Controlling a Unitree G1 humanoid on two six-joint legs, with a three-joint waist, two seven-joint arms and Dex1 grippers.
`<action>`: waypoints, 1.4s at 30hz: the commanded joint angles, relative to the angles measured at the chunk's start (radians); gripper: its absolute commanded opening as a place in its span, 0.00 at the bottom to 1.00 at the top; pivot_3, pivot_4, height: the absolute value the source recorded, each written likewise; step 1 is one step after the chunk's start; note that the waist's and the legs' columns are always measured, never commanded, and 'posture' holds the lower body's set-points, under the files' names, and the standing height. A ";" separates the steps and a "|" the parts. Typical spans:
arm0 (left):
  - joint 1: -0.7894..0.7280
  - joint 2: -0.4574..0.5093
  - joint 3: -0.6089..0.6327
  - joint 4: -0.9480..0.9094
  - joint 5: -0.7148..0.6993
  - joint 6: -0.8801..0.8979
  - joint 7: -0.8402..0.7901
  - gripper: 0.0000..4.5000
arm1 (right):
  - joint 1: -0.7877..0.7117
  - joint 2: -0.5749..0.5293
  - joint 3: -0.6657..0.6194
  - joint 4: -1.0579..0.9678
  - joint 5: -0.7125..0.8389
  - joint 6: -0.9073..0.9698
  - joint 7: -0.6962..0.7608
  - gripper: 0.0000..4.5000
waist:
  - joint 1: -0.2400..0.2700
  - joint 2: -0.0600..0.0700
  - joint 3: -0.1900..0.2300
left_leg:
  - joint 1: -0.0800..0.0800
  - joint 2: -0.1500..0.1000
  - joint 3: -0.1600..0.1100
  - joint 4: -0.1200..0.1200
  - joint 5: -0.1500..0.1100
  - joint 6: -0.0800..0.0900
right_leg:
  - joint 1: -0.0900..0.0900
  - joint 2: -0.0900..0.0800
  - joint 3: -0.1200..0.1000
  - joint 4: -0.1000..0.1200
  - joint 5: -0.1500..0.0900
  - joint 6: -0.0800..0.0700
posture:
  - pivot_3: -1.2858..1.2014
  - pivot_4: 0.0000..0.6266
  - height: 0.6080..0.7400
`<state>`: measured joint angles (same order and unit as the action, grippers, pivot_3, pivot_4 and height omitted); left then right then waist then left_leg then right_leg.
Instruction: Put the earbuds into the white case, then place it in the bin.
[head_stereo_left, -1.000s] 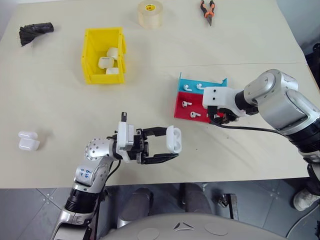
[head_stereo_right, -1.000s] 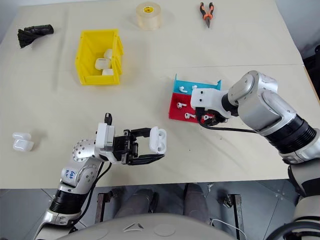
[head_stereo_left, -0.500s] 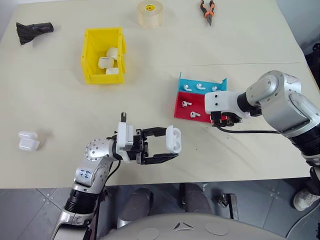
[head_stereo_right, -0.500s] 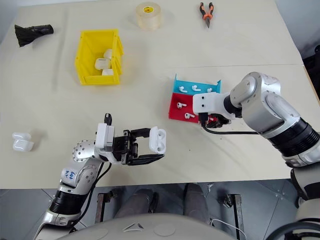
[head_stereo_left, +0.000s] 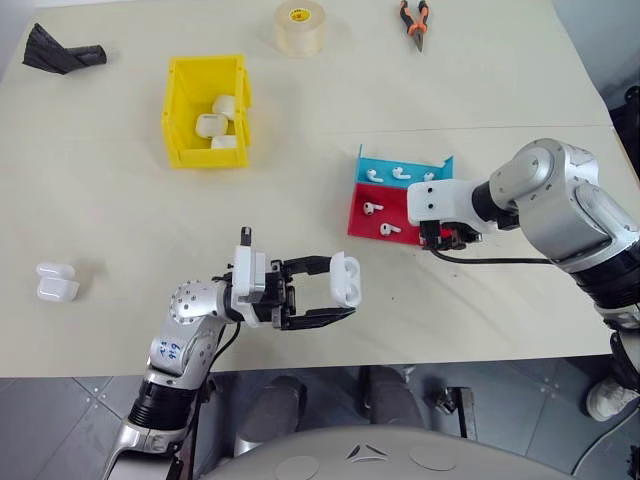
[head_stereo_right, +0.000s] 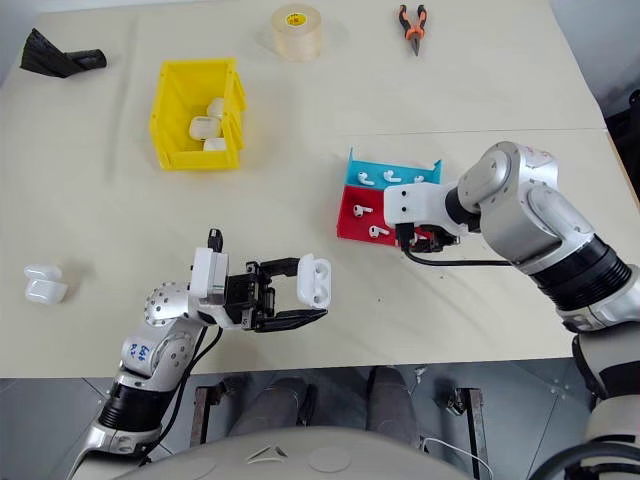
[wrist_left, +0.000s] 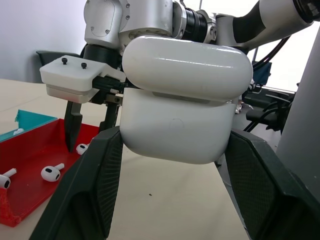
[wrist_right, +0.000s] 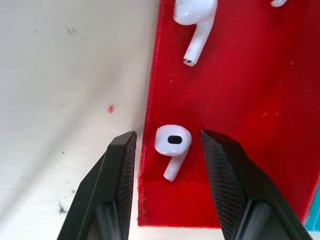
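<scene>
While left tool (head_stereo_left: 338, 298) grips white case (head_stereo_left: 346, 278) upright, lid up, right tool (wrist_right: 167, 150) open astride earbud (wrist_right: 172, 145).

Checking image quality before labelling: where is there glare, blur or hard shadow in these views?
Left wrist view: white case sharp with soft highlights on its lid, background bright and washed out. Right wrist view: earbud sharp, fingertips soft. Left eye view: even light, faint shadows beside the bin.
</scene>
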<state>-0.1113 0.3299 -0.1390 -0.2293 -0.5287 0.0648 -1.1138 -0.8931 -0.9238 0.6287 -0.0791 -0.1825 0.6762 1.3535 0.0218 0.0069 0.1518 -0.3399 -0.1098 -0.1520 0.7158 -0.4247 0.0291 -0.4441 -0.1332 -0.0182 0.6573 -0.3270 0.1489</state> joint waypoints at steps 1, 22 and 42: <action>0.009 0.004 0.005 -0.052 -0.026 -0.010 0.000 0.61 | 0.013 0.003 -0.020 -0.012 -0.018 -0.006 0.010 0.26 | 0.000 0.000 0.000 | 0.000 0.000 0.000 0.000 0.000 0.000 | 0.000 0.000 0.000 0.000 0.000 0.000 | 0.52 0.24 1.00; -0.017 0.011 0.009 -0.041 -0.044 0.005 -0.021 0.61 | 0.056 -0.005 -0.144 -0.114 0.033 0.069 0.022 0.12 | 0.001 0.000 0.000 | 0.000 0.000 0.000 0.000 0.000 0.000 | 0.000 0.000 0.000 0.000 0.000 0.000 | 0.52 0.24 1.00; -0.221 0.020 0.032 0.095 -0.125 0.163 -0.098 0.61 | 0.601 0.503 -1.016 -0.535 0.764 -0.014 -0.436 0.12 | -0.002 -0.002 -0.001 | 0.004 -0.001 -0.002 0.000 0.000 0.000 | 0.000 0.002 -0.001 0.001 0.003 0.000 | 0.52 0.24 1.00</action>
<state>-0.3209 0.3407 -0.1217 -0.1357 -0.6282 0.2220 -1.1977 -0.3034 -0.4348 -0.3648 -0.5488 0.5358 0.6998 0.9488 0.0199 0.0052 0.1511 -0.3361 -0.1109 -0.1545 0.7158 -0.4247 0.0291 -0.4445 -0.1316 -0.0194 0.6595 -0.3235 0.1483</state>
